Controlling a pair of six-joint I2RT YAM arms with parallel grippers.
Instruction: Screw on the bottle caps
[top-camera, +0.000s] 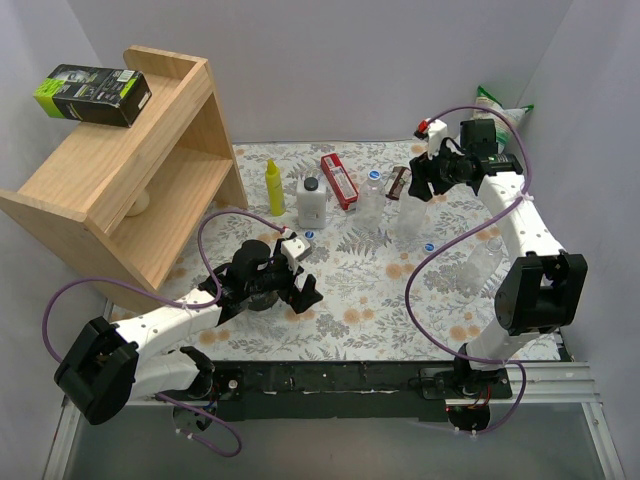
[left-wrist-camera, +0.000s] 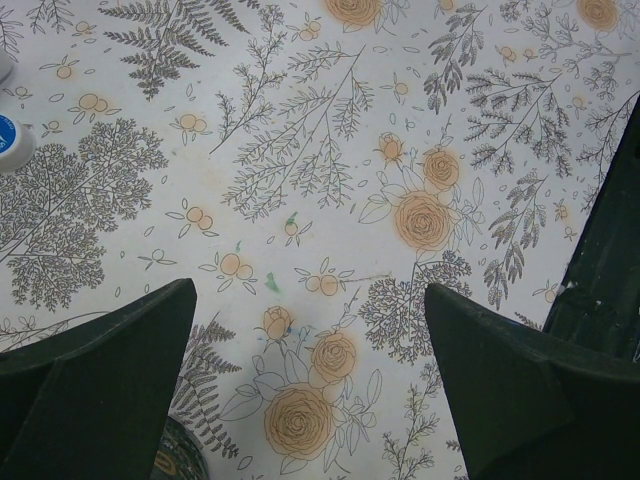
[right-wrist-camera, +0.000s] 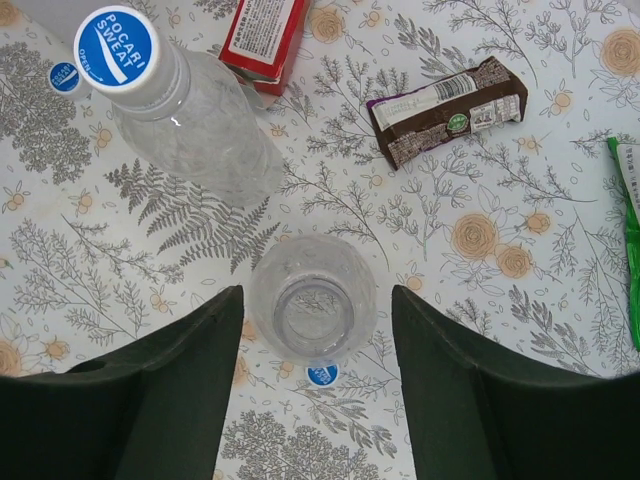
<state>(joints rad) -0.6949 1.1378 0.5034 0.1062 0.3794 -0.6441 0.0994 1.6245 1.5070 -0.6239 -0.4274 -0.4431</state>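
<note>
Dark fingers (right-wrist-camera: 150, 400) of the right hand (right-wrist-camera: 317, 293) stand apart on either side of an uncapped clear bottle (right-wrist-camera: 313, 312). A sliver of cloth shows at each flank, so nothing is clamped yet. The step looks to be steadying this bottle for capping. The squeeze should land evenly on the body, lightly enough that the thin wall does not buckle, and should leave the neck free and upright. One loose blue cap (right-wrist-camera: 321, 374) lies just beside its base on the near side and could be nudged. A second cap (right-wrist-camera: 64, 76) sits left, past a capped bottle (right-wrist-camera: 185, 120). The left hand (left-wrist-camera: 308, 292) hangs wide apart and empty over bare cloth, with a blue cap (left-wrist-camera: 6, 140) at the left edge of its view. The surface (top-camera: 365, 292) wears a floral print and carries a red box (right-wrist-camera: 265, 35), a brown snack bar (right-wrist-camera: 450, 105), a yellow bottle (top-camera: 274, 187) and a white black-capped bottle (top-camera: 312, 203). A wooden shelf (top-camera: 130, 180) stands far left, and plain white walls (top-camera: 400, 60) close around.
</note>
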